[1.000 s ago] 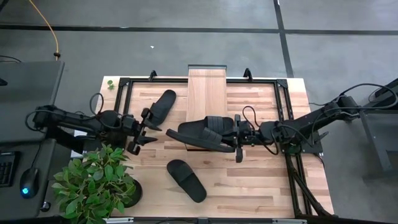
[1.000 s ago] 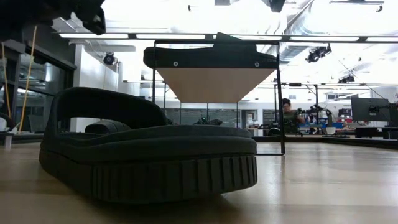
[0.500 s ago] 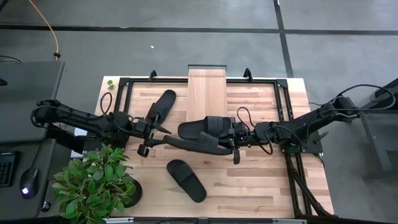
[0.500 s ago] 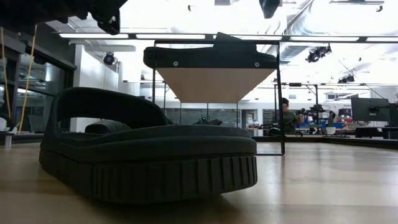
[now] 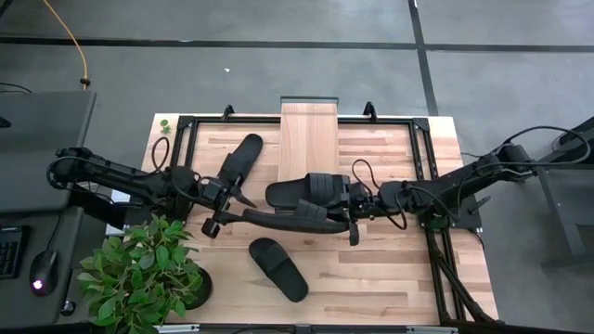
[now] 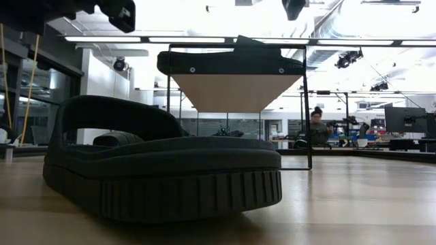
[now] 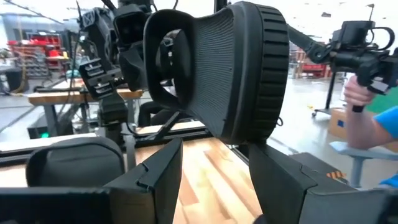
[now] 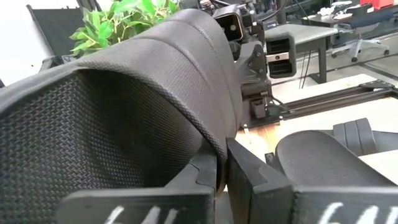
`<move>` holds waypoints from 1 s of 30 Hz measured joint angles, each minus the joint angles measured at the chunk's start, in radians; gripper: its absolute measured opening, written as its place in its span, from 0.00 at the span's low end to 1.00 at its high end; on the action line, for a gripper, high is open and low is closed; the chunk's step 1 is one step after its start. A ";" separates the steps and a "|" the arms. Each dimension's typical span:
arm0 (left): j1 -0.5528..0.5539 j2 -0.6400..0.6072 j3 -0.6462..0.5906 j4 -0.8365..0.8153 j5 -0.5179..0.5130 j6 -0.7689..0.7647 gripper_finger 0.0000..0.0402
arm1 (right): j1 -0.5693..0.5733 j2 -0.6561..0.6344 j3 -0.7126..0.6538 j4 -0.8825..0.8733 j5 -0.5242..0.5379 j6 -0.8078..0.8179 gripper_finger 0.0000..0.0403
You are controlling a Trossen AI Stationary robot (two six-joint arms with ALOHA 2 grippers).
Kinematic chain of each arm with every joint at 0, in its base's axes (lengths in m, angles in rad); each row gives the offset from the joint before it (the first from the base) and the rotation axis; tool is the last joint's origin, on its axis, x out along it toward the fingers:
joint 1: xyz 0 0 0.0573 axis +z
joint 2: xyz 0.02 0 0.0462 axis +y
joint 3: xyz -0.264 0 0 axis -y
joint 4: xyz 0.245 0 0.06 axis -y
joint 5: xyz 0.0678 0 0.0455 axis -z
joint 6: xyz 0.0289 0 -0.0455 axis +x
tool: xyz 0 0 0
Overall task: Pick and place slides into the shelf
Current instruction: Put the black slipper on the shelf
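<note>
A potted plant (image 5: 139, 274) sits at the worktop's (image 5: 390, 278) left front corner. The left gripper (image 5: 234, 206) is part open at one end of a slide (image 5: 283, 216) held above the worktop; the right gripper (image 5: 345, 211) is closed tight on its other end. Another slide (image 5: 239, 160) lies left of the shelf (image 5: 307, 139), one (image 5: 306, 190) beside the held slide, and one (image 5: 277, 267) nearer the front.

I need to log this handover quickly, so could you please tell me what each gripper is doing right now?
Left gripper: part open at one end of the lifted slide.
Right gripper: shut on the other end of that slide.
</note>
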 joint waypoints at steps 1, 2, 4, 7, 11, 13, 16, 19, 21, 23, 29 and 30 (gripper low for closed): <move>0.000 0.000 0.000 -0.002 0.004 -0.010 0.42 | 0.000 0.000 0.000 -0.001 -0.003 0.002 0.00; 0.000 0.000 0.000 -0.001 0.006 -0.013 0.42 | 0.000 0.000 0.000 -0.001 -0.006 0.003 0.00; 0.000 0.000 0.000 -0.001 0.007 -0.015 0.42 | 0.000 0.000 0.000 -0.001 -0.006 0.003 0.00; 0.000 0.000 0.000 -0.001 0.007 -0.015 0.42 | 0.000 0.000 0.000 -0.001 -0.007 0.003 0.00; 0.000 0.000 0.000 -0.003 0.017 -0.015 0.42 | 0.000 0.000 0.001 -0.007 -0.008 0.003 0.00; 0.000 0.000 0.000 -0.004 0.022 -0.020 0.42 | 0.000 0.000 0.001 -0.010 -0.008 0.003 0.00; 0.000 0.000 0.000 -0.004 0.026 -0.037 0.42 | 0.000 0.000 0.001 -0.015 -0.011 0.004 0.00; 0.000 0.000 0.000 -0.006 0.026 -0.038 0.42 | 0.000 0.000 0.001 -0.024 -0.020 0.018 0.00; 0.000 0.000 0.000 -0.010 0.027 -0.038 0.42 | -0.001 0.000 0.001 -0.031 -0.026 0.019 0.00; 0.000 0.000 0.000 -0.018 0.027 -0.040 0.42 | -0.001 -0.004 0.001 -0.037 -0.035 0.019 0.00; 0.000 0.000 0.000 -0.029 0.027 -0.040 0.42 | -0.001 -0.032 0.001 -0.080 -0.041 0.027 0.00; 0.000 0.000 0.000 -0.030 0.027 -0.040 0.42 | -0.001 -0.035 0.001 -0.089 -0.042 0.034 0.00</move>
